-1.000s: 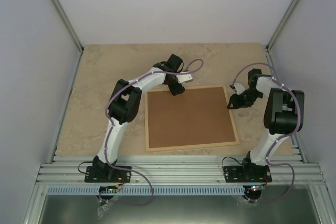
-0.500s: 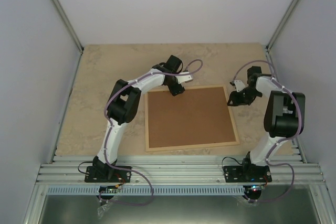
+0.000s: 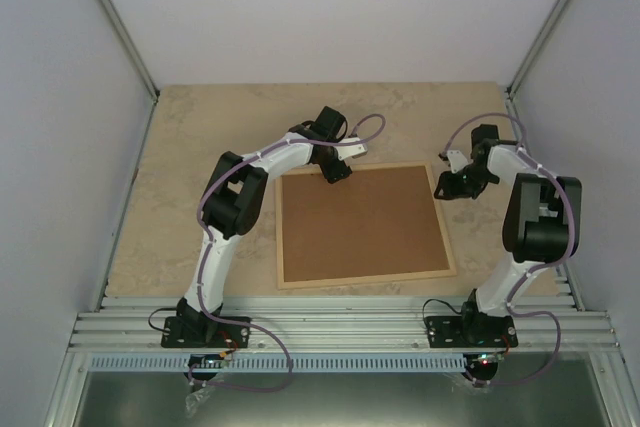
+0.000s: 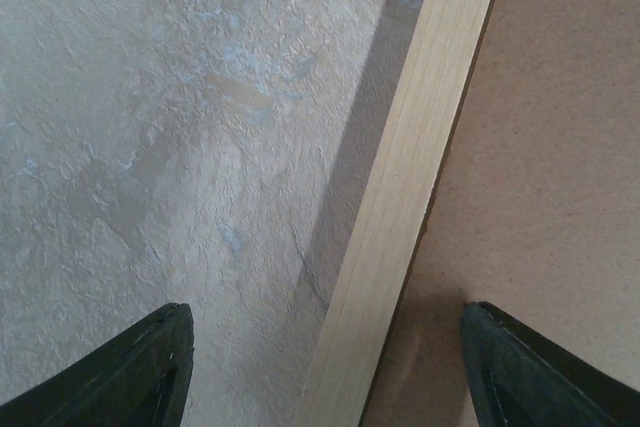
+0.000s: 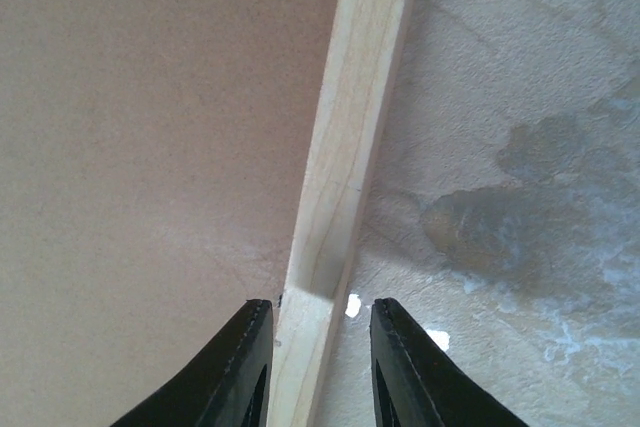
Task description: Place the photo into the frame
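The pale wood frame (image 3: 365, 278) lies flat mid-table with the brown backing board (image 3: 360, 222) filling it. The photo is not in view. My left gripper (image 3: 335, 175) is open at the frame's far edge. In the left wrist view it (image 4: 325, 372) straddles the wood rail (image 4: 410, 197), one finger over the table and one over the board (image 4: 540, 147). My right gripper (image 3: 443, 190) is at the far right corner. In the right wrist view it (image 5: 312, 367) is narrowly open astride the right rail (image 5: 350, 147), beside the board (image 5: 150, 147), with a gap on the table side.
The beige mottled tabletop (image 3: 200, 147) surrounds the frame. Grey walls stand on both sides and at the back. A slotted metal rail (image 3: 330, 327) runs along the near edge by the arm bases.
My right gripper has shifted slightly toward the far end of the frame's right rail. The left gripper and the frame have barely moved.
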